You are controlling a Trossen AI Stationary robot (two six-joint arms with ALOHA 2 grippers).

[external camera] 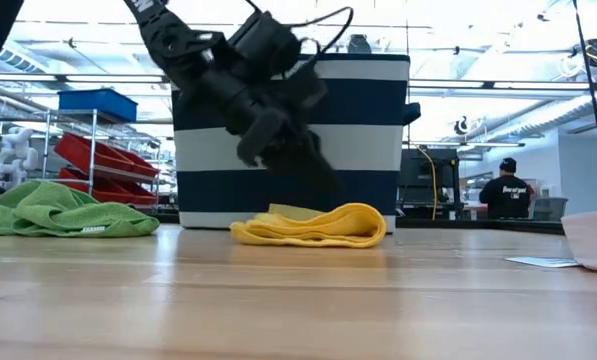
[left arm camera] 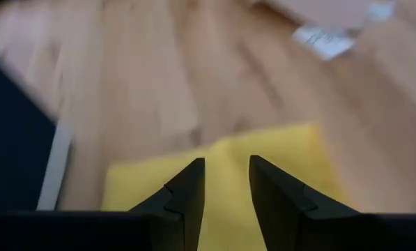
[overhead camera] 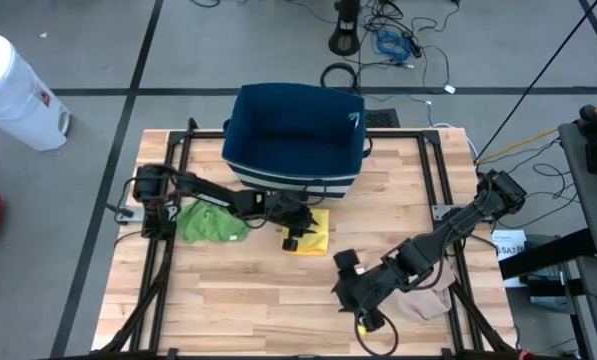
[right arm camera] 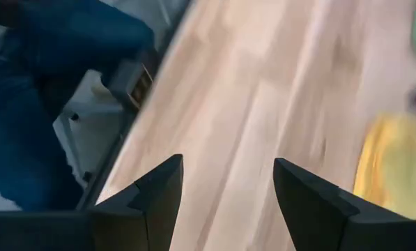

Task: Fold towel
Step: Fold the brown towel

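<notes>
The yellow towel (overhead camera: 312, 234) lay folded on the wooden table (overhead camera: 238, 300), just in front of the navy striped basket (overhead camera: 295, 135). The left gripper (left arm camera: 226, 183) hovered over it, fingers parted and empty; the right gripper (right arm camera: 226, 183), spread wide and empty, was moving near the front edge. Soft, light and limp, the towel would likely sag, so pinching a corner or free edge seemed best.
</notes>
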